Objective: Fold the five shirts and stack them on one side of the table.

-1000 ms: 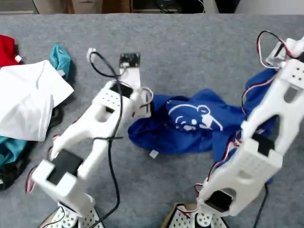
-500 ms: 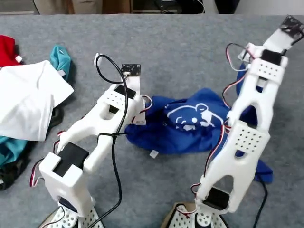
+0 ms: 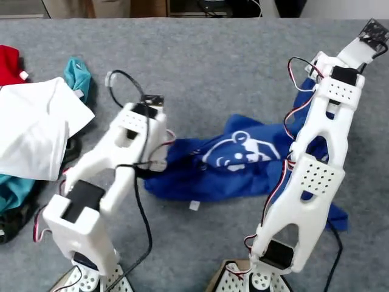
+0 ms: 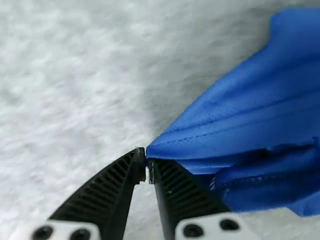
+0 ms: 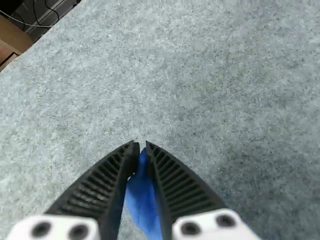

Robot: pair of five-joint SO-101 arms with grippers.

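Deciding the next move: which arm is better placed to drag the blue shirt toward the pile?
Probably left. The left claw is shut on the blue shirt edge nearest the pile; the right claw pinches the far side.

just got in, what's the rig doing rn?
Both arms hold the blue shirt, one at each end. The left pincer is shut on one edge, the right pincer on fabric toward the far side of the table. The shirt lies crumpled between them, unfolded. The white shirt, red shirt and teal shirt sit heaped apart.
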